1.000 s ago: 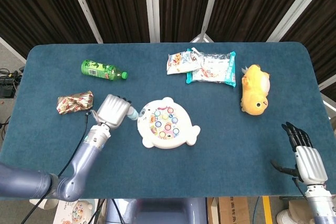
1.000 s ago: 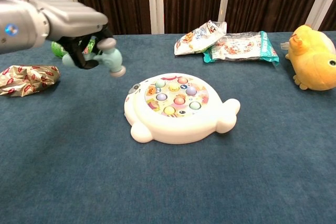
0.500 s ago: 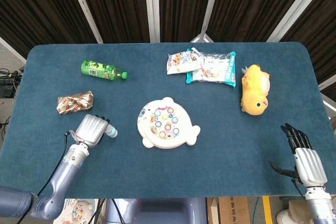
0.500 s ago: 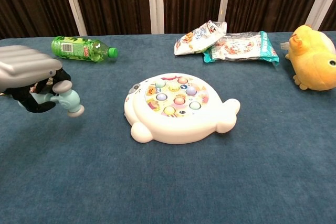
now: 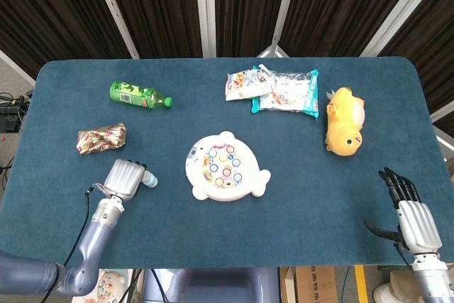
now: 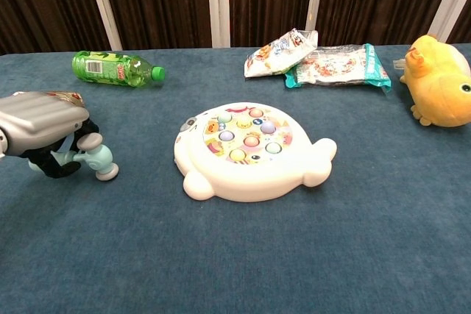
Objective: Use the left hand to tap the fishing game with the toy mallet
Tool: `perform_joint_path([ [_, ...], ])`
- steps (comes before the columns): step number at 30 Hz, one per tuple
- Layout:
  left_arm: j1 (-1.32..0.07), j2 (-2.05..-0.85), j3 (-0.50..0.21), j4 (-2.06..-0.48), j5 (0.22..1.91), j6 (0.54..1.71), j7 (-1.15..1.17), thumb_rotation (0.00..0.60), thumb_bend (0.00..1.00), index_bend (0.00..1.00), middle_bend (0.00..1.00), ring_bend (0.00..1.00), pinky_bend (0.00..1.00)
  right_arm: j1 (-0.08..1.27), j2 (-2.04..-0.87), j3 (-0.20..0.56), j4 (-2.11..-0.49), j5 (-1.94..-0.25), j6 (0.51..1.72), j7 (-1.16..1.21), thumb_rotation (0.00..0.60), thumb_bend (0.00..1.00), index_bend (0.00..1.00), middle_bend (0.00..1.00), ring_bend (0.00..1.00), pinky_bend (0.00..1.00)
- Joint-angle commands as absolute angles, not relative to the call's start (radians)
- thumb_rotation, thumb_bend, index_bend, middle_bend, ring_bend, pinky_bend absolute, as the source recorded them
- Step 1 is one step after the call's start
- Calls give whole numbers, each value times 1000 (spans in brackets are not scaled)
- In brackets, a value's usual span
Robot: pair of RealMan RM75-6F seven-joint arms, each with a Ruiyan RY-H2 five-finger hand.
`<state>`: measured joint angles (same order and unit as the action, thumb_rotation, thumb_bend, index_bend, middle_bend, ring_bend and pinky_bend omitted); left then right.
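From the head view, your left hand (image 5: 124, 178) sits low over the table (image 5: 64, 118), fingers curled around the toy mallet (image 5: 148, 179), whose pale blue head pokes out toward the fishing game (image 5: 225, 167). The game lies well apart to that hand's right, mid-table. Your right hand (image 5: 408, 207) hangs at the table's right edge, fingers spread, holding nothing.

From the chest view, your left hand (image 6: 43, 129) grips the mallet (image 6: 96, 159) with its head down near the cloth, left of the game (image 6: 250, 151).
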<state>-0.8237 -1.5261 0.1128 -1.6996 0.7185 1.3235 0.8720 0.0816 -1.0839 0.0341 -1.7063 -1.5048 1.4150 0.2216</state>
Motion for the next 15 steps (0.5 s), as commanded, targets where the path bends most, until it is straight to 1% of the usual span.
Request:
perform_joint_path([
  [1, -817, -1532, 106, -1694, 717, 1316, 880, 600, 643, 631, 541, 493, 646, 82, -1083, 34, -1707, -1505, 1414, 223, 600, 225, 0, 0, 0, 0],
  [5, -807, -1542, 100, -1687, 718, 1305, 898, 600, 616, 609, 525, 483, 645, 83, -1084, 33, -1708, -1507, 1414, 221, 600, 225, 0, 0, 0, 0],
  [7, -803, -1543, 96, -1686, 724, 1303, 902, 600, 569, 592, 515, 475, 642, 83, -1085, 33, -1708, -1508, 1414, 220, 600, 226, 0, 0, 0, 0],
  [10, -796, -1539, 87, -1690, 729, 1303, 906, 600, 437, 547, 499, 461, 625, 83, -1085, 33, -1709, -1507, 1413, 219, 600, 226, 0, 0, 0, 0],
  [13, -791, -1531, 77, -1698, 724, 1302, 917, 600, 337, 492, 475, 445, 604, 83, -1085, 33, -1710, -1508, 1414, 218, 600, 225, 0, 0, 0, 0],
  [15, -789, -1525, 72, -1705, 717, 1302, 929, 600, 303, 467, 455, 436, 595, 83, -1086, 33, -1709, -1509, 1415, 218, 600, 226, 0, 0, 0, 0],
])
